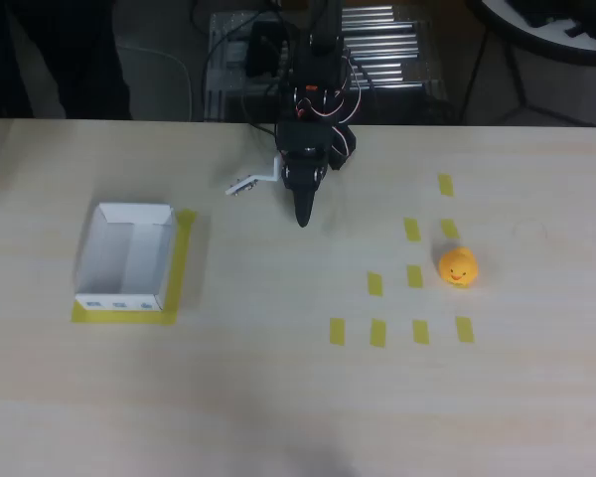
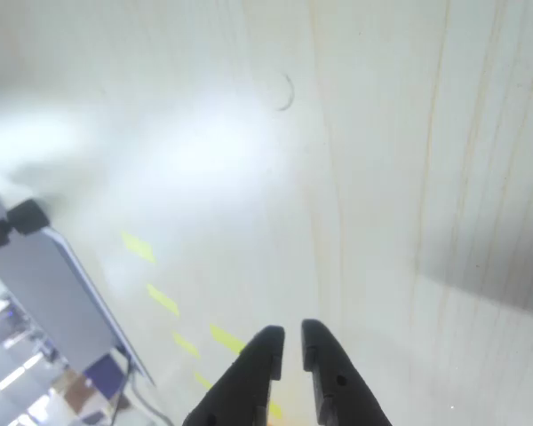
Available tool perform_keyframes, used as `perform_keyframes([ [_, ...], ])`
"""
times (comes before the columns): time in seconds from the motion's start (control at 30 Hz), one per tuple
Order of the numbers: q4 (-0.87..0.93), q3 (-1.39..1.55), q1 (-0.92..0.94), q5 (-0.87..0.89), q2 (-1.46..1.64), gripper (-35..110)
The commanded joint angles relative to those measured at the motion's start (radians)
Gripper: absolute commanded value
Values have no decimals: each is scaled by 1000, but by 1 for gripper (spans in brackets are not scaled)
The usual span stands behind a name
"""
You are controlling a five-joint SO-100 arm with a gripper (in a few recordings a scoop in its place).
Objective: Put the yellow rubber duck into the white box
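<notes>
The yellow rubber duck rests on the table at the right, its small orange face turned toward the near edge, among yellow tape marks. The white box lies open at the left on a yellow tape outline, with blue marks on its near outer wall, and it holds nothing. My gripper hangs from the black arm at the table's far middle, pointing toward the near edge, well apart from both duck and box. In the wrist view the gripper has its two dark fingers almost touching, with nothing between them, above bare table.
Several small yellow tape rectangles are stuck to the table around the duck; some tape marks show in the wrist view. A white plate juts left from the gripper. Cables and metal gear sit beyond the far edge.
</notes>
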Motion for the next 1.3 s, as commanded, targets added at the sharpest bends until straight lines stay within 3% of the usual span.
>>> perform_keyframes([
  [0.0, -28, 2, 31, 9, 51, 1],
  [0.43, -26, 2, 9, -6, 51, 4],
  [0.57, -31, 6, -95, -106, 52, 4],
  [0.67, -29, 25, -109, -311, 52, 5],
  [0.83, -75, 11, -64, -261, 52, 5],
  [1.03, 2, -176, -38, -222, 52, 11],
  [1.27, -51, -253, 17, -291, 49, 14],
])
